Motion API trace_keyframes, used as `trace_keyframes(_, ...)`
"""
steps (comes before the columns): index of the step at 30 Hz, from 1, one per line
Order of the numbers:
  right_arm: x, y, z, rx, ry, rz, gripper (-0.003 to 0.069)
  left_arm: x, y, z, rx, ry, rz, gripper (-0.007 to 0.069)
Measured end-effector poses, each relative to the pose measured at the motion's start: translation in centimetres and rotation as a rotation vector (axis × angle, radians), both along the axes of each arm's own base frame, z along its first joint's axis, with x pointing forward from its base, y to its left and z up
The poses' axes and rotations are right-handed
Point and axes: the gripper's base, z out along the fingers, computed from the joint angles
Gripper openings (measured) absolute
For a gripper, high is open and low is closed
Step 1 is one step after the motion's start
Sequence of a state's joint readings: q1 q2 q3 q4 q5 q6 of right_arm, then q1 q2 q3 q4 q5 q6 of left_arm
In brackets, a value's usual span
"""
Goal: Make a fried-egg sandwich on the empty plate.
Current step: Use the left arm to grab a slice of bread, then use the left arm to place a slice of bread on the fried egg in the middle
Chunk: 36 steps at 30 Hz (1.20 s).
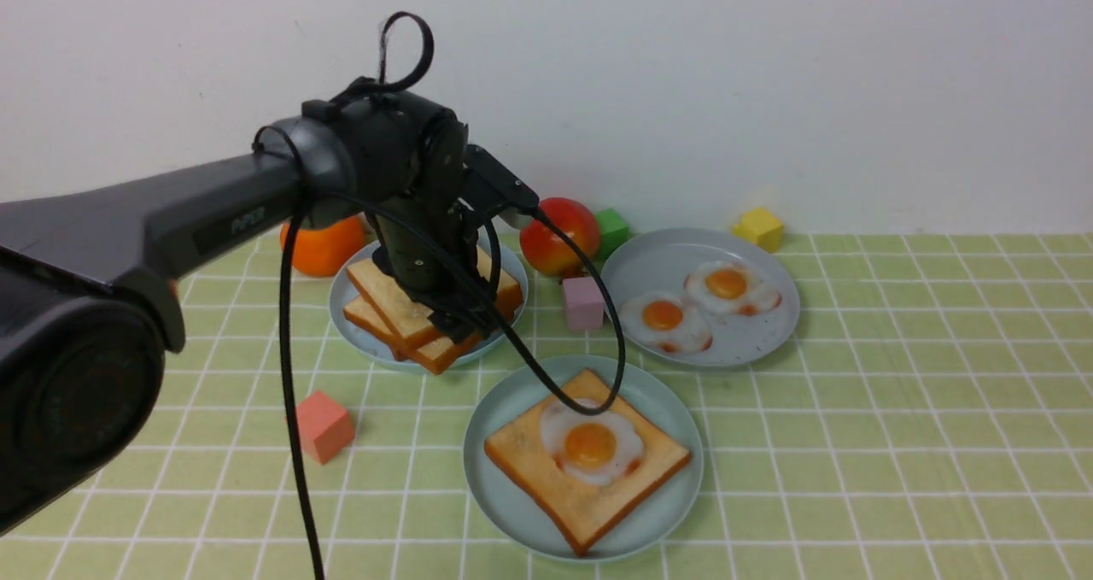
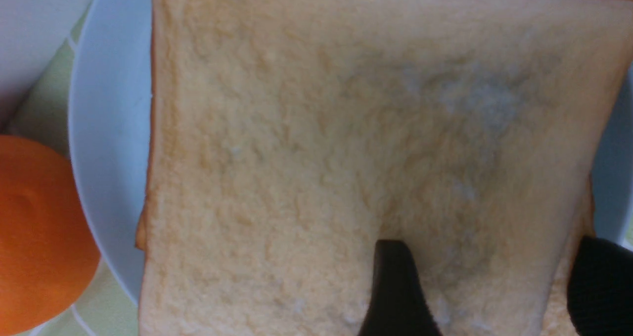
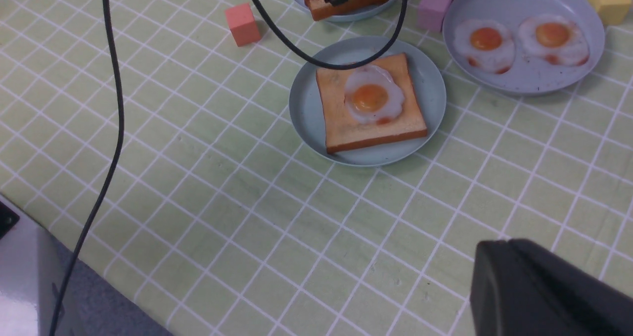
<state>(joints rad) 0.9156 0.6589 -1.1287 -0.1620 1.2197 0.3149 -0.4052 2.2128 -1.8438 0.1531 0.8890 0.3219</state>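
Hovering the left pincer [image 1: 454, 327], jaws released, one finger over the top toast slice [image 2: 321, 153] and one off its edge. My call: clench on that slice only, lift level, cap the egg toast [image 1: 598, 505] on the mint plate [image 1: 504, 402], just right of the pincer, nearer me. The arm [image 1: 171, 221] reads "PIPER".

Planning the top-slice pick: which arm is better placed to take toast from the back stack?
Left. Its pincer hangs open directly over the toast stack, right at the top slice. The right arm is absent from the front view, so probably well back.
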Motion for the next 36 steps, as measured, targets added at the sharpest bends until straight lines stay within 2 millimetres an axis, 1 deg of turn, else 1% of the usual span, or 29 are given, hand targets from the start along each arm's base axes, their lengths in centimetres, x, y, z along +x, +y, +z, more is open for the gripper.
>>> trace_keyframes(2, 0.0, 0.0, 0.0, 0.003, 0.004, 0.003, 0.0029, 0.0, 0.0, 0.0, 0.001, -0.002, 0.004, 0.0389)
trace_keyframes(3, -0.1, 0.1, 0.0, 0.005, 0.007, 0.005, 0.0031, 0.1, 0.1, 0.0, 0.002, -0.002, 0.006, 0.0353)
trace_keyframes(6, -0.1, 0.1, 0.0, 0.009, 0.012, 0.009, 0.0031, 0.0, 0.1, 0.0, 0.000, 0.004, 0.009, 0.0211)
trace_keyframes(7, -0.1, 0.1, 0.0, 0.009, 0.012, 0.009, 0.0031, 0.0, 0.0, 0.0, 0.001, 0.005, 0.008, 0.0190)
trace_keyframes(8, -0.1, 0.1, 0.0, 0.009, 0.012, 0.009, 0.0031, -0.1, 0.0, 0.0, 0.002, 0.007, 0.007, 0.0115)
trace_keyframes(9, -0.1, 0.1, 0.0, 0.009, 0.011, 0.009, 0.0031, -0.1, 0.0, 0.0, 0.002, 0.007, 0.007, 0.0063)
trace_keyframes(10, -0.1, 0.1, 0.0, 0.009, 0.011, 0.009, 0.0031, -0.1, 0.0, 0.1, 0.002, 0.005, 0.006, 0.0041)
trace_keyframes(13, -0.1, 0.1, 0.0, 0.009, 0.011, 0.010, 0.0031, -0.3, 0.1, 0.9, 0.001, 0.002, 0.009, 0.0036)
trace_keyframes(15, -0.2, 0.0, 0.0, 0.010, 0.010, 0.010, 0.0031, -0.7, 0.2, 2.0, -0.001, 0.002, 0.017, 0.0036)
trace_keyframes(16, -0.2, -0.1, 0.0, 0.014, 0.007, 0.010, 0.0031, -1.4, 0.3, 3.7, -0.012, -0.001, 0.038, 0.0036)
trace_keyframes(17, -0.3, -0.1, 0.1, 0.016, 0.004, 0.011, 0.0031, -1.8, 0.4, 4.8, -0.025, -0.010, 0.055, 0.0036)
trace_keyframes(18, -0.4, -0.3, 0.1, 0.019, 0.002, 0.011, 0.0031, -2.5, 0.3, 6.3, -0.042, -0.022, 0.075, 0.0036)
trace_keyframes(19, -0.5, -0.4, 0.1, 0.022, -0.006, 0.008, 0.0031, -3.5, 0.0, 8.0, -0.063, -0.037, 0.091, 0.0036)
trace_keyframes(20, -0.5, -0.4, 0.1, 0.022, -0.005, 0.009, 0.0031, -3.6, -0.1, 8.0, -0.061, -0.033, 0.088, 0.0036)
trace_keyframes(21, -0.6, -0.7, 0.2, 0.027, -0.015, 0.006, 0.0031, -5.2, -0.9, 9.7, -0.082, -0.048, 0.086, 0.0036)
trace_keyframes(22, -0.7, -0.9, 0.2, 0.028, -0.024, 0.002, 0.0031, -6.8, -1.8, 10.9, -0.097, -0.055, 0.073, 0.0036)
trace_keyframes(23, -0.7, -1.0, 0.3, 0.028, -0.026, 0.001, 0.0031, -7.3, -2.2, 10.9, -0.093, -0.047, 0.063, 0.0036)
trace_keyframes(24, -0.9, -1.2, 0.3, 0.033, -0.035, -0.002, 0.0032, -8.9, -3.3, 11.2, -0.098, -0.035, 0.045, 0.0036)
trace_keyframes(25, -0.9, -1.3, 0.3, 0.034, -0.038, -0.003, 0.0032, -9.4, -3.7, 11.2, -0.097, -0.027, 0.037, 0.0036)
trace_keyframes(26, -1.1, -1.5, 0.3, 0.040, -0.042, -0.003, 0.0032, -10.5, -4.7, 10.8, -0.091, -0.004, 0.020, 0.0036)
trace_keyframes(27, -1.3, -1.8, 0.4, 0.050, -0.050, -0.003, 0.0032, -12.3, -6.4, 9.7, -0.076, 0.040, -0.014, 0.0036)
trace_keyframes(29, -1.6, -2.2, 0.4, 0.059, -0.058, -0.004, 0.0032, -13.4, -7.6, 8.7, -0.063, 0.067, -0.038, 0.0036)
trace_keyframes(31, -1.9, -2.6, 0.5, 0.070, -0.069, -0.006, 0.0033, -14.2, -9.0, 7.6, -0.057, 0.077, -0.061, 0.0036)
trace_keyframes(36, -2.3, -3.2, 0.5, 0.081, -0.080, -0.009, 0.0034, -14.9, -11.0, 5.7, -0.050, 0.096, -0.076, 0.0036)
